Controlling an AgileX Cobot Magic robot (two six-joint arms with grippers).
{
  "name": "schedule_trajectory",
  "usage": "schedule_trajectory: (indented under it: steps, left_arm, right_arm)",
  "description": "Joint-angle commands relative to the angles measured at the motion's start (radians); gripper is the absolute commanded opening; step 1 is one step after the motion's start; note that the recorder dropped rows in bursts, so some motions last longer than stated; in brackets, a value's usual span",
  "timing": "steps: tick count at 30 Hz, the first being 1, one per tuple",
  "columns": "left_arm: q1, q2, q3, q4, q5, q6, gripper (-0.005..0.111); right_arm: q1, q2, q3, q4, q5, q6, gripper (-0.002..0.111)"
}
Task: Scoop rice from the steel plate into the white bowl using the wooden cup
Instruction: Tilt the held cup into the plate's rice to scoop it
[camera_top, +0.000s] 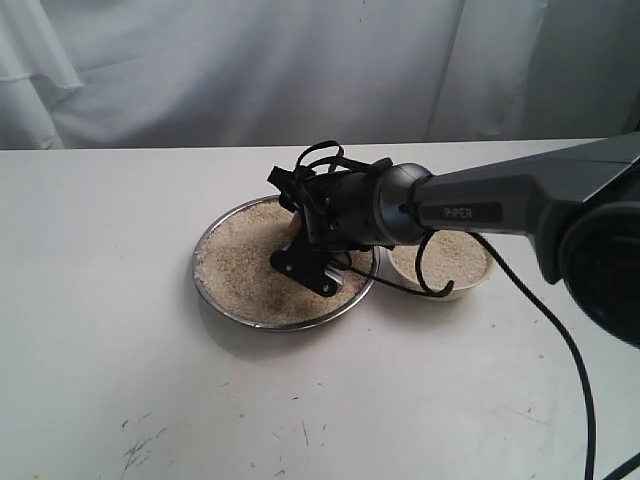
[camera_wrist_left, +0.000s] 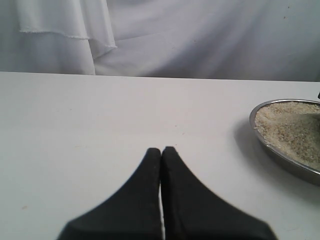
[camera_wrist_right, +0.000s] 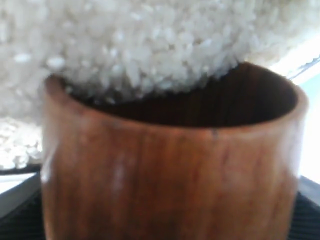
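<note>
Two left fingers (camera_wrist_left: 142, 200) pressed together, empty, above the tabletop (camera_wrist_left: 75, 125); right fingers (camera_wrist_right: 306, 222), spread wide, clasped the wooden cup (camera_wrist_right: 170, 165) against rice (camera_wrist_right: 150, 45).

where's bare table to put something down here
Bare table left of the steel plate and in front of both dishes. Crowded in the middle: right claw with wooden cup over the plate, white bowl beside it.

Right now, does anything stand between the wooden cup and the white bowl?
No obstacle visible. The white bowl sits right beside the steel plate, where the wooden cup is; only a black cable hangs over the bowl.
</note>
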Motion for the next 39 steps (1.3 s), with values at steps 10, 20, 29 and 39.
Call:
schedule_trajectory:
  steps: [10,20,29,39]
  left_arm:
    - [-0.002,-0.005,0.005,-0.001,-0.006,-0.003,0.000]
    - [-0.002,-0.005,0.005,-0.001,-0.006,-0.003,0.000]
    - [-0.002,-0.005,0.005,-0.001,-0.006,-0.003,0.000]
    - [-0.002,-0.005,0.005,-0.001,-0.006,-0.003,0.000]
  right_arm:
    - [0.021,0.019,-0.004,0.050,-0.044,0.027,0.000]
    - [0.021,0.019,-0.009,0.114,-0.106,0.030,0.000]
    - [0.009,0.019,-0.083,0.340,-0.143,-0.042,0.000]
    - [-0.016,0.023,-0.083,0.508,-0.130,-0.139,0.000]
